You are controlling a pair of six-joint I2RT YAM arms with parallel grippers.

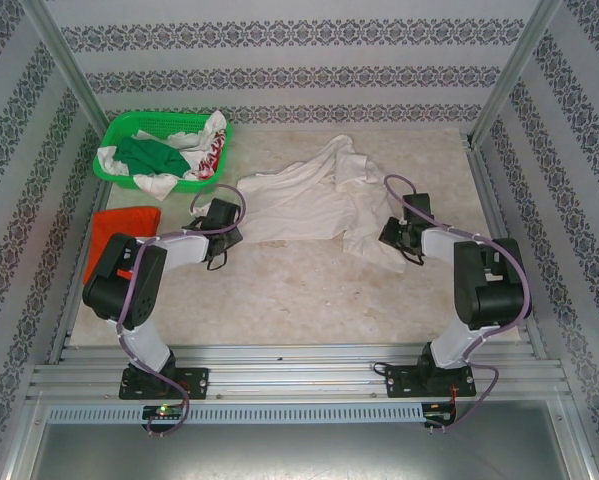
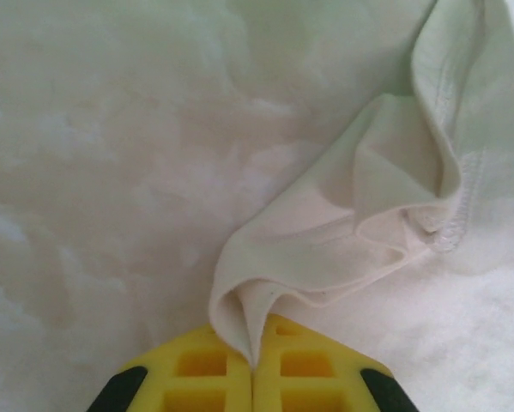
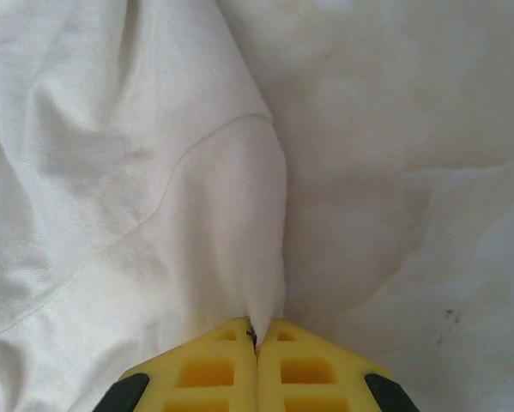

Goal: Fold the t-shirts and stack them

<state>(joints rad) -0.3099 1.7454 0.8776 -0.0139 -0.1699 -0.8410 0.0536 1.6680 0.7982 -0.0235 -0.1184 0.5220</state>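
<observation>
While the left pincer (image 2: 253, 359) is clamped on a pinched edge of the cream-white t-shirt (image 1: 309, 200) and the right pincer (image 3: 257, 336) on another fold, both edges are best lifted evenly and drawn apart so that the cloth, crumpled mid-frame on the surface (image 1: 309, 300), is spread flat. The orange-red t-shirt (image 1: 114, 232) is seen at middle left.

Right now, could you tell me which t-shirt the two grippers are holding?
The cream-white t-shirt spread in the middle: the left gripper and right gripper each pinch its edge. The orange-red t-shirt lies untouched at the left.
</observation>
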